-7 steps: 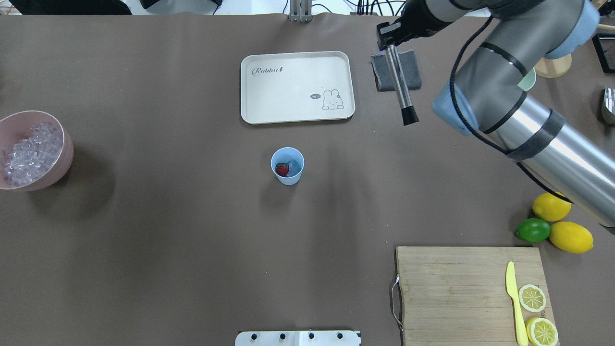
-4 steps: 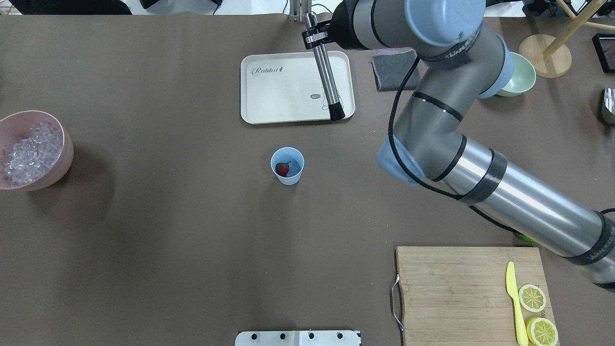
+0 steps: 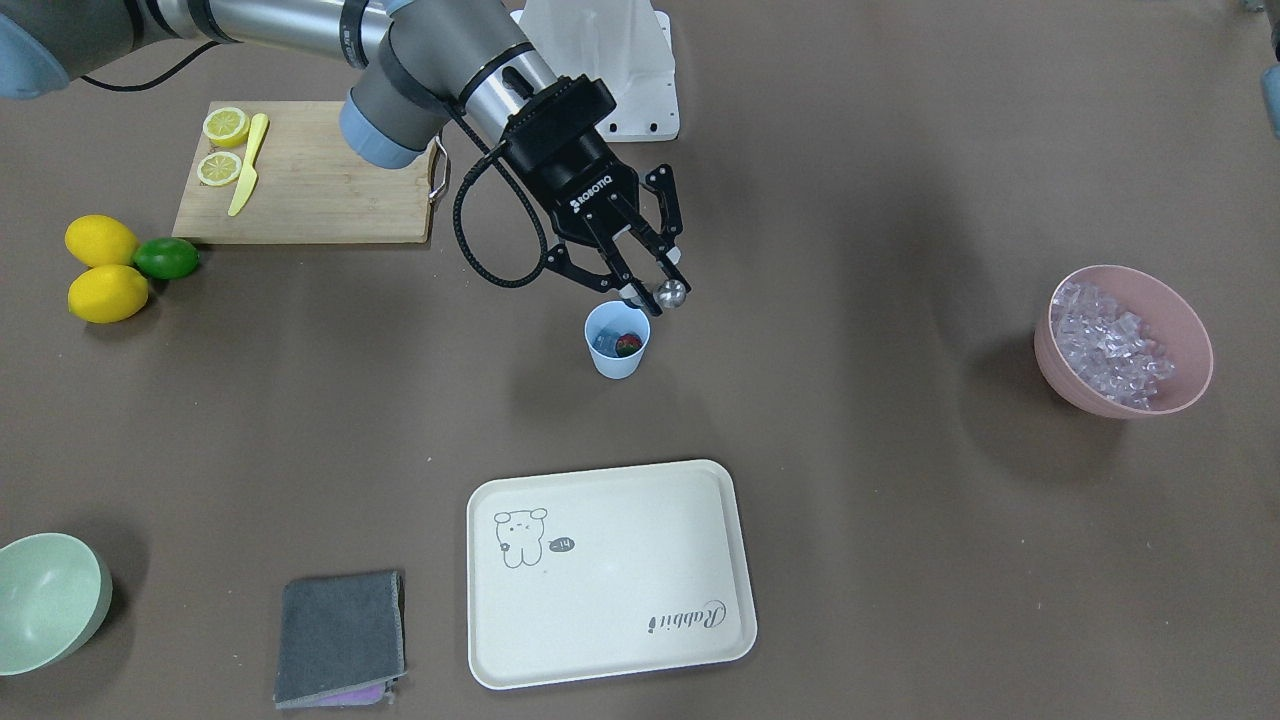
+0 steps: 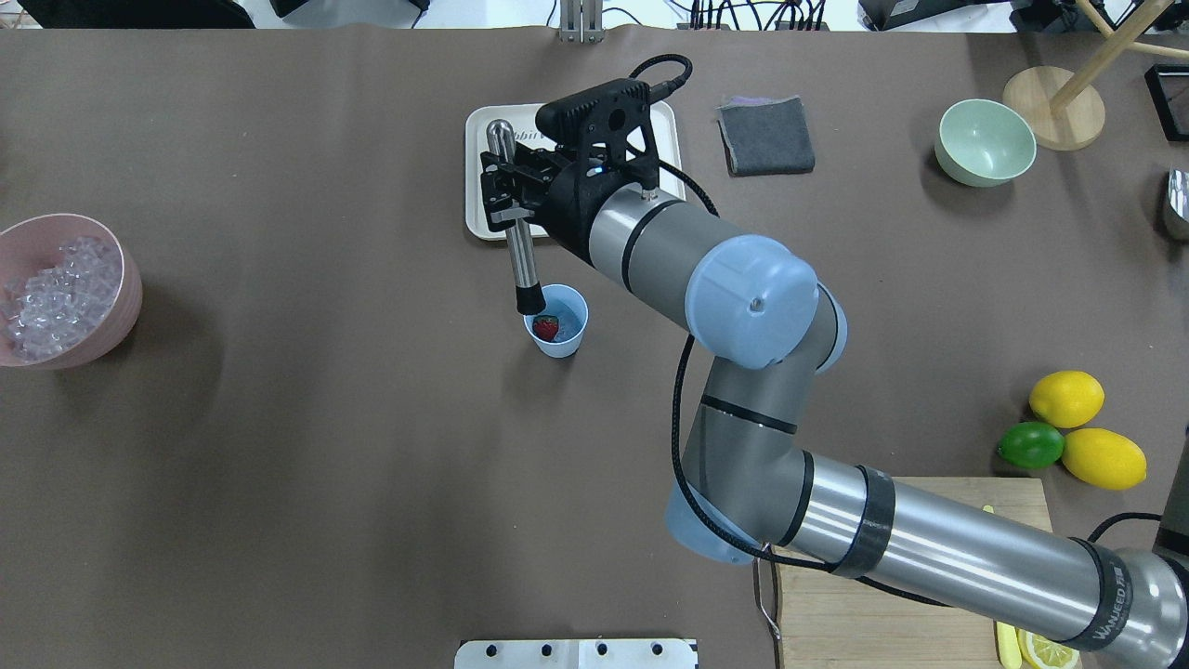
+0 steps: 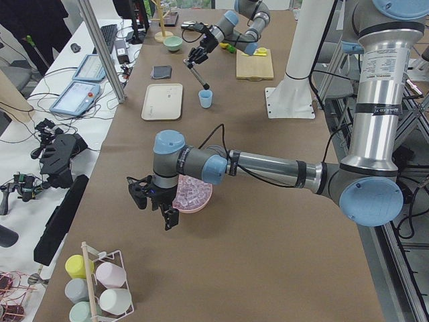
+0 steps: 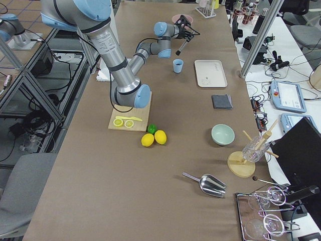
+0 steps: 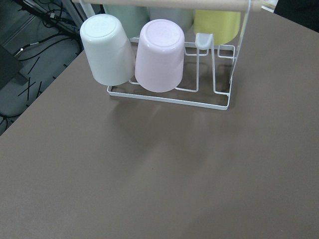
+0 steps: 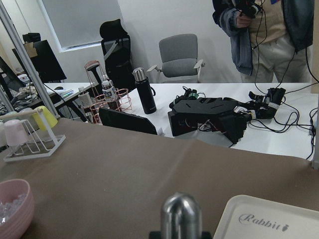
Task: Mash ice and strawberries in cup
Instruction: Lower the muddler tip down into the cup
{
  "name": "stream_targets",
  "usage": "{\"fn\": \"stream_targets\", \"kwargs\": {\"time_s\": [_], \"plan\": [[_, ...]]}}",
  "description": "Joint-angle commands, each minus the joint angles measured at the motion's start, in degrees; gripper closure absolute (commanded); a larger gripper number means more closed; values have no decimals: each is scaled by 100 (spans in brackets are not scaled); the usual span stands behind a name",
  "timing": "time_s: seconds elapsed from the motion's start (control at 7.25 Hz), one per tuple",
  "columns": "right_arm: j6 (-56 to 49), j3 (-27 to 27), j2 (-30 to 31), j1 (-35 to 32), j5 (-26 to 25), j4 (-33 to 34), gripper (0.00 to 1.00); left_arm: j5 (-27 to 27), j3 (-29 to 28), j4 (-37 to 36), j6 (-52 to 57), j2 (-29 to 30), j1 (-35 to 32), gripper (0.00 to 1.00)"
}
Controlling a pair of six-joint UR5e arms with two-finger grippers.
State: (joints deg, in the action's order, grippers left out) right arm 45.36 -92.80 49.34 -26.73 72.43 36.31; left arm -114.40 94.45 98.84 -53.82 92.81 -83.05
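The light-blue cup point(image 4: 555, 336) stands mid-table with the red strawberry point(image 4: 546, 327) and some ice point(image 4: 568, 321) inside. It also shows in the front view point(image 3: 617, 352), with the strawberry point(image 3: 628, 346) in it. My right gripper point(image 4: 506, 197) is shut on a steel muddler point(image 4: 525, 269), held tilted. Its black tip hangs at the cup's far-left rim, just above the opening. The gripper point(image 3: 640, 288) sits right above the cup in the front view. My left gripper point(image 5: 154, 204) hovers beside the pink bowl; it is open.
A pink bowl point(image 4: 130, 307) full of ice cubes point(image 4: 56, 297) sits at the left edge. A cream tray point(image 3: 610, 570), grey cloth point(image 4: 766, 135) and pale green bowl point(image 4: 985, 141) lie beyond the cup. Lemons and a lime point(image 4: 1066, 398) and a cutting board point(image 3: 310, 180) are on the right.
My right arm has swung the muddler leftward from over the grey cloth, across the tray, and down to the cup. The cup and its contents have not moved.
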Motion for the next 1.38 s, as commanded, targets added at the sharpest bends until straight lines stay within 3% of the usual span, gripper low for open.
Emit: {"fn": "stream_targets", "kwargs": {"time_s": [0.0, 0.14, 0.55, 0.83, 1.24], "plan": [[-36, -27, 197, 186, -746, -440, 100, -65, -24, 4, -23, 0, -36, 2], [-45, -45, 233, 212, -1278, -501, 100, -65, -24, 4, -32, -26, -36, 2], [-693, -141, 470, 422, -1914, -686, 100, -74, -41, 4, -32, -35, -36, 2], [-959, -133, 453, 940, -2600, -713, 100, -187, -41, 4, -32, -44, -36, 2], [-1073, -124, 506, 1073, -2813, -722, 100, -188, -41, 4, -32, -53, -36, 2]]}}
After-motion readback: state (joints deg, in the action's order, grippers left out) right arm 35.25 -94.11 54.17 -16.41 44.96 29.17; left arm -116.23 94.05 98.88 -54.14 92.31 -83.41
